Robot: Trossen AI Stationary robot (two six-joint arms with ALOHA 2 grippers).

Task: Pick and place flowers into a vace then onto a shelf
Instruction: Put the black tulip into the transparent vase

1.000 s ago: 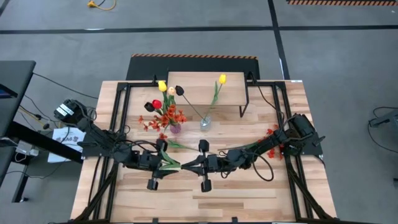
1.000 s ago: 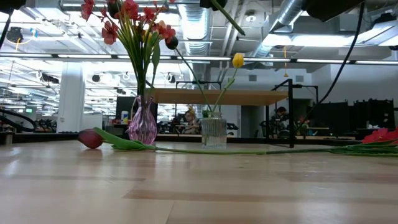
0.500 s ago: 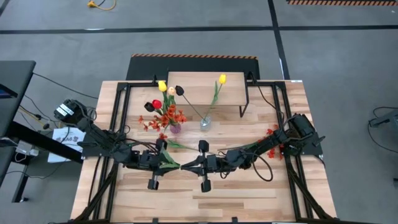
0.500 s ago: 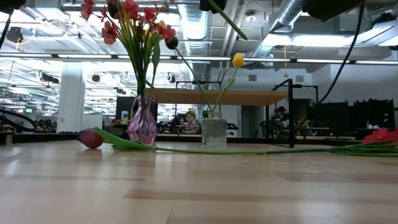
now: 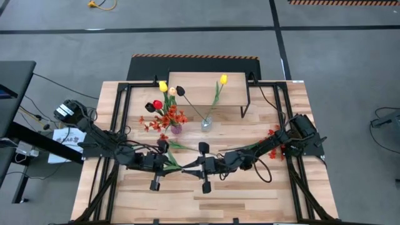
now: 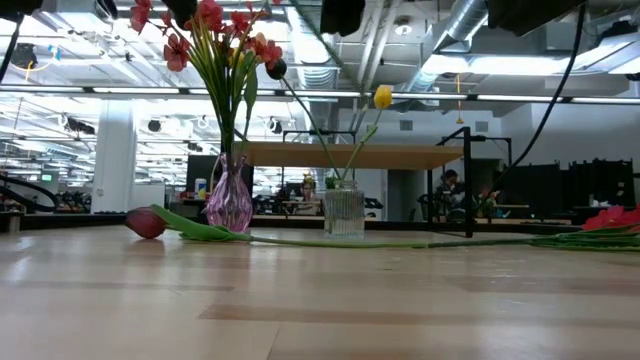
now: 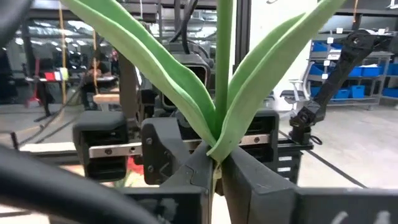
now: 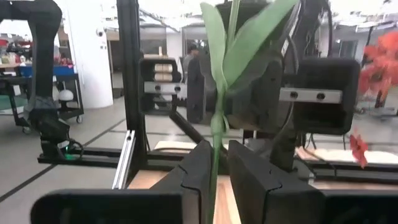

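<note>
A green-stemmed tulip [image 5: 171, 160] with long leaves hangs over the table's near middle between my two grippers; its head does not show. My left gripper [image 5: 176, 165] and right gripper [image 5: 189, 166] face each other, the left shut on its stem, the right opening around it. A purple vase [image 5: 177, 129] stands on the table with several flowers. A clear vase [image 5: 206, 124] holds a yellow and a dark tulip. A maroon tulip [image 6: 146, 223] lies flat on the table. The shelf [image 5: 206, 87] stands at the far edge. My left gripper pinches the tulip's stem between its two fingers right where the leaves fork [image 7: 215, 153]. The fingers lie across the stem, coming level from the table's left. The tulip is lifted clear of the table. My right gripper's two fingers are parting around the bare stem below the leaves [image 8: 216, 157]. It comes level from the table's right, fingers across the stem. The stem and leaves stand out beyond the fingers, clear of the table.
Red-orange sprays [image 5: 275, 135] lie by the right arm near the table's right edge, seen low at the right [image 6: 612, 218]. The lying tulip's stem [image 6: 400, 241] stretches across the table's middle. Black frame rails run along both table sides.
The right gripper has sunk a little and begun to open. In the low view the slanting green stem at the top no longer shows and a dark gripper body sits there instead.
</note>
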